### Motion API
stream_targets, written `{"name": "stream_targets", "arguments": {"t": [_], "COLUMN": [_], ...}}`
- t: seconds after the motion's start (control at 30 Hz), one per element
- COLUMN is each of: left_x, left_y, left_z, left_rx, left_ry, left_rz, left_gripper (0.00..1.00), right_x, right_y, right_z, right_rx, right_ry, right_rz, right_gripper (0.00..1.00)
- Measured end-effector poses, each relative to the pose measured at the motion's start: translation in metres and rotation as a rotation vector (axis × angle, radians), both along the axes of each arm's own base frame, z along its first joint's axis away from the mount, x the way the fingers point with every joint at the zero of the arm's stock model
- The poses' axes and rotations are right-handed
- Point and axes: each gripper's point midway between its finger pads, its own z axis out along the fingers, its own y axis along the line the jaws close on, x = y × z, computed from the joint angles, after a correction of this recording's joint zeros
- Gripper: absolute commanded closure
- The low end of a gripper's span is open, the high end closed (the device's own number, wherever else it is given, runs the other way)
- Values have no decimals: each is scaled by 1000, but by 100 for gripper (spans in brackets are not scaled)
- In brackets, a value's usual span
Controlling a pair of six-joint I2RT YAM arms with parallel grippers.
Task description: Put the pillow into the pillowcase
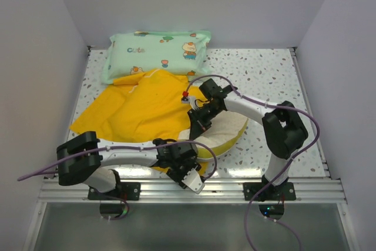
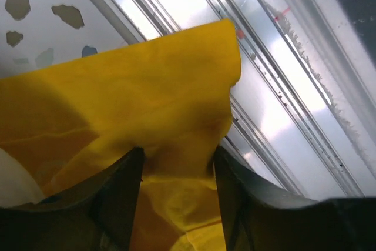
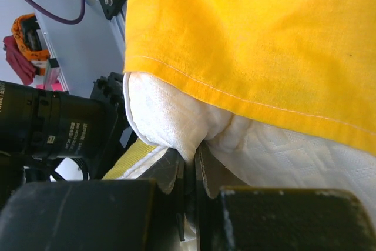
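Observation:
The yellow pillowcase (image 1: 141, 110) lies spread across the left middle of the table. The cream-white pillow (image 1: 226, 127) lies at its right, its left part under the yellow fabric. My right gripper (image 1: 198, 126) is shut on a fold of the pillow (image 3: 170, 116) at the case's stitched hem (image 3: 252, 39); its fingertips (image 3: 189, 157) pinch the white fabric. My left gripper (image 1: 187, 171) is at the case's near edge by the rail. In the left wrist view its fingers (image 2: 176, 154) stand partly apart with bunched yellow pillowcase fabric (image 2: 147, 86) between them, and a corner hangs above the rails.
A mint-green cartoon-print pillow (image 1: 157, 51) lies at the back, touching the case's far edge. Aluminium rails (image 1: 235, 189) run along the table's near edge and show in the left wrist view (image 2: 282, 86). White walls enclose three sides. The black wrist of my left arm is close to the pillow.

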Motion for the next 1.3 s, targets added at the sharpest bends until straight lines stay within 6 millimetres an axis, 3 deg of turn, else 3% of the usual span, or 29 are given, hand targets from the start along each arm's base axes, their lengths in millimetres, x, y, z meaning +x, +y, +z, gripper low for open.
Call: {"name": "stream_targets", "arguments": {"t": [0.03, 0.07, 0.13, 0.33, 0.57, 0.67, 0.8, 0.9, 1.0, 1.13, 1.17, 1.2, 1.3], "left_x": [1, 1, 6, 16, 33, 30, 12, 6, 4, -3, -5, -6, -7], "left_y": [1, -1, -8, -37, -119, -134, -143, -145, -140, -126, -122, -120, -131], "left_z": [-4, -4, -6, 8, 89, 111, 121, 125, 121, 108, 106, 105, 120], "left_rx": [17, 21, 23, 2, -150, -200, -218, -220, -209, -221, -224, -230, -305], "left_ry": [1, 5, -7, -17, 8, -1, 9, 19, 24, 24, 24, 22, 29], "left_rz": [5, 5, 5, 5, 55, 46, 15, 9, 8, 3, 6, 13, 53], "left_gripper": [55, 74, 100, 100, 100, 100, 100, 100, 100, 100, 91, 70, 41], "right_x": [0, -1, -1, 2, 26, 38, 53, 52, 37, 0, -8, -15, -27], "right_y": [0, 0, 0, 3, 13, 24, 40, 47, 40, 15, 11, 9, 4], "right_z": [0, -1, -2, -1, 4, 13, 20, 5, -20, -51, -54, -57, -63], "right_rx": [0, 2, 4, 11, 36, 64, 102, 100, 75, 46, 52, 54, 54], "right_ry": [1, 2, 5, 14, 63, 47, 1, -10, 19, 96, 110, 126, 156], "right_rz": [0, 1, 1, -21, -122, -146, -168, -168, -155, -133, -124, -118, -102], "right_gripper": [100, 100, 100, 100, 100, 100, 100, 100, 100, 100, 100, 100, 100]}}
